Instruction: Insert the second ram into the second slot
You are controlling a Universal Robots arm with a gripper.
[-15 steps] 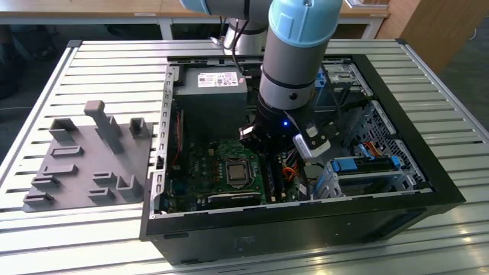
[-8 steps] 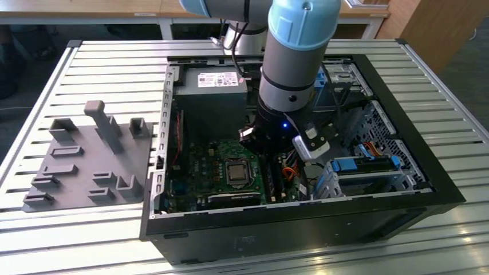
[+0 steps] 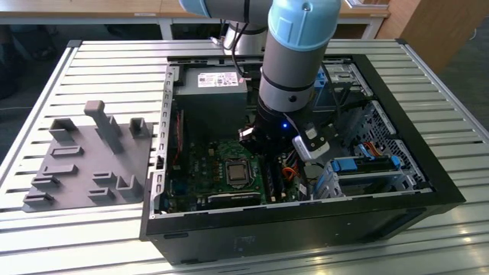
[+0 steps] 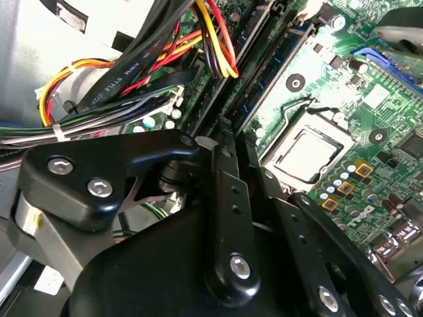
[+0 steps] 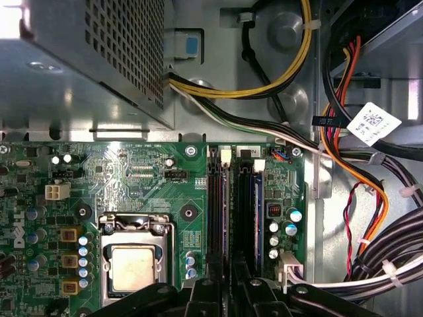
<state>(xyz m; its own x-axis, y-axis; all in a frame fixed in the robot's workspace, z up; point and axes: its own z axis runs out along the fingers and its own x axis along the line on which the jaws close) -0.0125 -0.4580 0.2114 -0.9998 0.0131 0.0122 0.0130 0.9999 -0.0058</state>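
My gripper [image 3: 269, 172] is low inside the open computer case, right over the memory slots [image 5: 218, 211] beside the processor socket [image 5: 135, 264]. In both wrist views its black fingers [image 5: 211, 294] stand part open around the second ram [image 5: 231, 264]. The stick is seen edge-on as a thin dark strip running down into the slot area. Another dark-blue stick [image 5: 258, 211] sits upright in the neighbouring slot, and it appears in the second wrist view [image 4: 271, 69] leading away from the gripper [image 4: 221, 135]. How deep the stick between the fingers sits is hidden by them.
The power supply box [image 3: 210, 97] stands close behind the arm. Bundles of coloured and black cables [image 5: 370, 198] hang beside the slots. Bright-blue drive brackets [image 3: 367, 165] fill the case at the exterior view's right. A grey parts fixture [image 3: 84, 160] lies on the slatted table.
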